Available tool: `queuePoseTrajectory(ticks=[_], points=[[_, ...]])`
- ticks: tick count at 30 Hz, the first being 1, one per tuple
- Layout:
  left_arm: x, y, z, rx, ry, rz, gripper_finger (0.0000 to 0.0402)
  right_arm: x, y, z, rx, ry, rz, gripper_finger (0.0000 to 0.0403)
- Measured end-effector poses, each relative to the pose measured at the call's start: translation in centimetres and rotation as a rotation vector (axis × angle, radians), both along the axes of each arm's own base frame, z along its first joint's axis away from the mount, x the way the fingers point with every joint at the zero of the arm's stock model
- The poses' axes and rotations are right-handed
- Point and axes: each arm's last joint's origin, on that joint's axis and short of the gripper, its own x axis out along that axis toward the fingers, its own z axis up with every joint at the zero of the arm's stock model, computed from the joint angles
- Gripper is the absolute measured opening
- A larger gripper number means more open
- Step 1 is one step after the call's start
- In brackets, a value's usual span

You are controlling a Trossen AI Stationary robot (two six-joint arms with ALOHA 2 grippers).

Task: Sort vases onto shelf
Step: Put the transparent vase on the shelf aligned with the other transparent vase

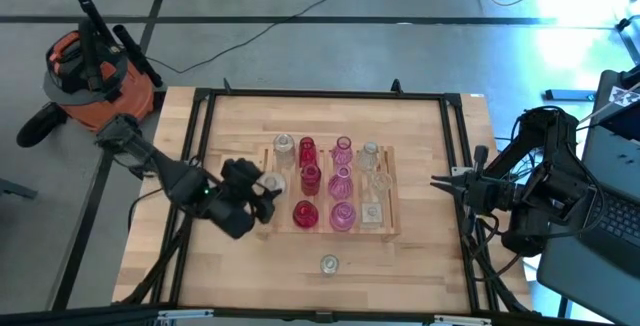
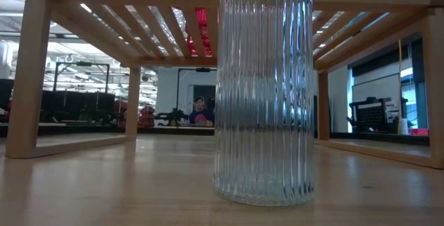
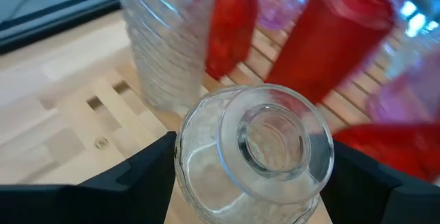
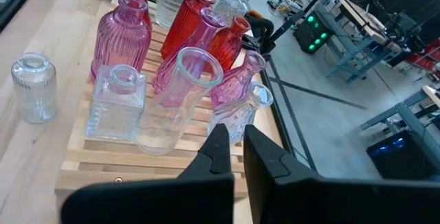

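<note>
The shelf [image 1: 389,188] of pale slats stands mid-table and bears several clear, pink and red vases [image 1: 307,181]; its legs [image 2: 31,73] show in the low view. My left gripper [image 1: 262,191] is at the shelf's left edge, shut on a small clear round vase [image 3: 251,159]. One clear ribbed vase [image 1: 328,263] stands alone on its base on the table near the front edge, filling the low view [image 2: 263,91]. My right gripper [image 4: 238,157] waits shut by the table's right edge, clear of everything. My left gripper pinches the clear round vase by its bulbous body [image 3: 189,162], one finger [image 3: 141,176] on each side, below the neck. The fingers come from the table's left, slanting down. The vase hides its own base, so whether it rests on the slats cannot be told.
Black frame rails [image 1: 200,126] run along the table's edges. An orange vacuum [image 1: 90,76] sits on the floor past the far left corner, and a laptop [image 1: 612,201] is at the right. A person [image 2: 200,112] is far behind the table. Bare tabletop lies left of the lone vase.
</note>
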Motion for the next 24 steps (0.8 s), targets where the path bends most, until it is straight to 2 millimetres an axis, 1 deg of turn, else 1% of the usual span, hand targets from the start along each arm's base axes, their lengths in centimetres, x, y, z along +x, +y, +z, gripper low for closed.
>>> queuePoseTrajectory(ticks=[6,11,18,24], points=[[0.9,2.0,0.0,0.007,0.038,0.041,0.0284,0.0,0.0,0.1,0.021,-0.028,-0.020,0.0001],[1.4,3.1,0.0,-0.006,0.050,0.065,0.0287,0.1,0.1,0.1,0.033,-0.034,-0.022,0.0001],[1.6,3.3,0.0,-0.071,0.059,0.054,0.0322,0.2,0.2,0.2,0.053,-0.044,-0.020,0.0001],[2.0,3.1,0.1,-0.120,0.037,0.033,0.0328,0.2,0.3,0.1,0.056,-0.037,-0.017,0.0001]])
